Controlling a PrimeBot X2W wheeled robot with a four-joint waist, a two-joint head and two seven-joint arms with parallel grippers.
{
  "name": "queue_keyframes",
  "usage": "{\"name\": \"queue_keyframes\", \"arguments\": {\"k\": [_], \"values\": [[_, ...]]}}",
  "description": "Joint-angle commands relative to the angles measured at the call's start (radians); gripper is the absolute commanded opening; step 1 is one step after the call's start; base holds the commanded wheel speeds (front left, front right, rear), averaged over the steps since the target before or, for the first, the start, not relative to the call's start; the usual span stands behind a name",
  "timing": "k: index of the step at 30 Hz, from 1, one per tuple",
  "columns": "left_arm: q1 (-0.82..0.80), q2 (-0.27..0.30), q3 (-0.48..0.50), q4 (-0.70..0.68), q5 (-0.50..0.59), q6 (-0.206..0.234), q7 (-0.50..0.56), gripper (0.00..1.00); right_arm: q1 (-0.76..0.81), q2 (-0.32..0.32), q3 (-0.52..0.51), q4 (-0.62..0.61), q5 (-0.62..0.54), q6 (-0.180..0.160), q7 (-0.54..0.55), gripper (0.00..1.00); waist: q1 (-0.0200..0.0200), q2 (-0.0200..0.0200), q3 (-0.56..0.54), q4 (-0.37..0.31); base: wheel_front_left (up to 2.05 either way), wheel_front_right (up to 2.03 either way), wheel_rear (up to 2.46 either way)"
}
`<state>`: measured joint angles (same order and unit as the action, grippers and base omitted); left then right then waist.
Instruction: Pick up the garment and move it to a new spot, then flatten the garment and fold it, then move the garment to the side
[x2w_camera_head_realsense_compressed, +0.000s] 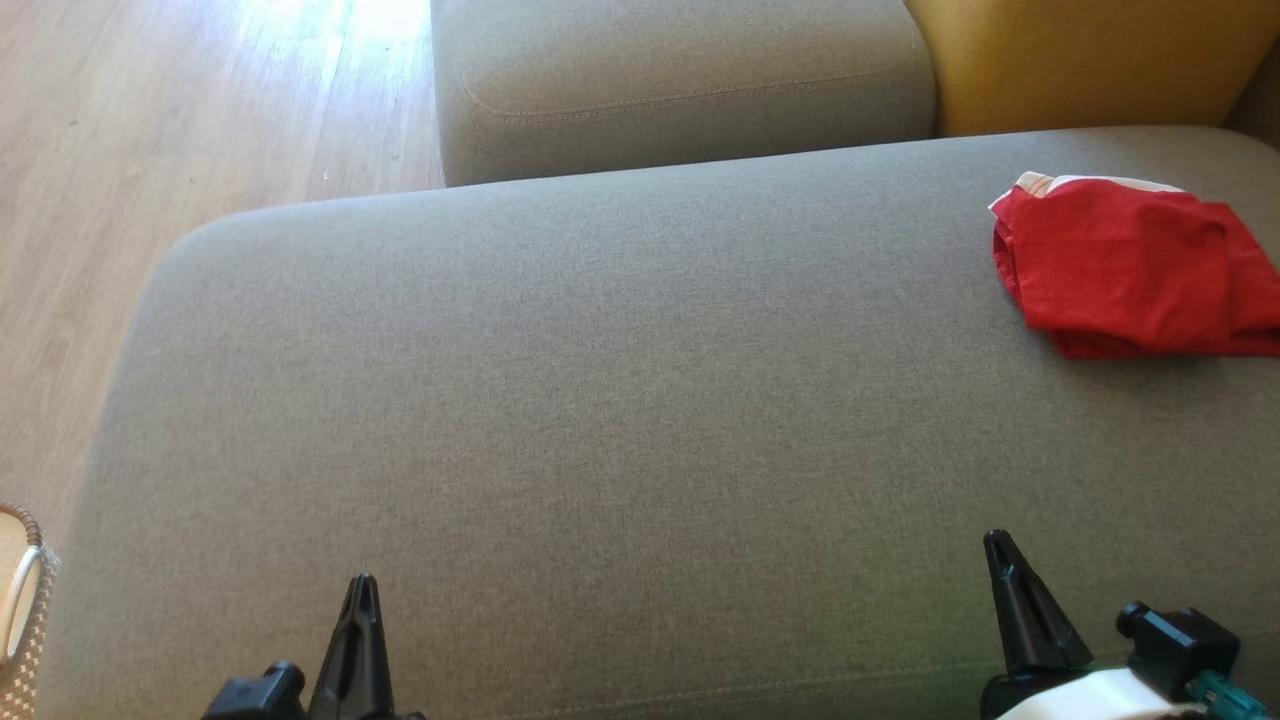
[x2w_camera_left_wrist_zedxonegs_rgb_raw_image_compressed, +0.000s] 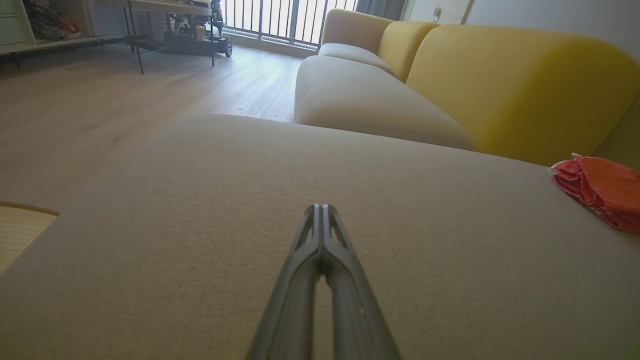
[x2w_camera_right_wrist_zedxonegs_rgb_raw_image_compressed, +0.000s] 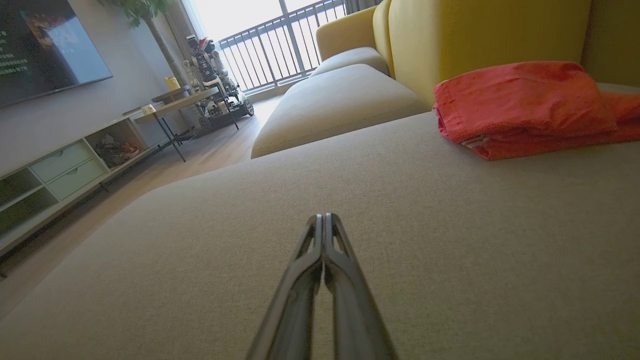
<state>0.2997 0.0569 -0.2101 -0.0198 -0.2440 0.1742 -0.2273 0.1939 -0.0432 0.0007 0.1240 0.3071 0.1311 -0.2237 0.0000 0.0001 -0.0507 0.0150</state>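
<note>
Head view: garment (x2w_camera_head_realsense_compressed: 1130, 270) lies well beyond right fingers (x2w_camera_head_realsense_compressed: 1020, 605).

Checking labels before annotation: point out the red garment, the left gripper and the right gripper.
red garment (x2w_camera_head_realsense_compressed: 1130, 270), head view, middle of the bundled cloth.
left gripper (x2w_camera_left_wrist_zedxonegs_rgb_raw_image_compressed: 320, 207), left wrist view, where the shut fingertips meet.
right gripper (x2w_camera_right_wrist_zedxonegs_rgb_raw_image_compressed: 324, 216), right wrist view, where the shut fingertips meet.
</note>
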Motion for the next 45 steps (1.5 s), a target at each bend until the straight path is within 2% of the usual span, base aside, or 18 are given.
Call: {"name": "queue_keyframes", "arguments": {"k": [1,45], "values": [[-0.053,0.009,0.020,-0.023,-0.030,-0.012,0.005,0.00,-0.049,-0.013,-0.001,-0.027,0.032,0.000,0.006,0.00,0.0000,-0.0001,0.001,0.000,0.00,0.00,0.00],[-0.197,0.027,0.109,0.096,-0.597,-0.132,0.114,0.00,-0.149,-0.034,-0.015,0.031,0.572,0.000,0.114,0.00,0.0000,-0.0001,0.022,-0.006,0.00,0.00,0.00]]}}
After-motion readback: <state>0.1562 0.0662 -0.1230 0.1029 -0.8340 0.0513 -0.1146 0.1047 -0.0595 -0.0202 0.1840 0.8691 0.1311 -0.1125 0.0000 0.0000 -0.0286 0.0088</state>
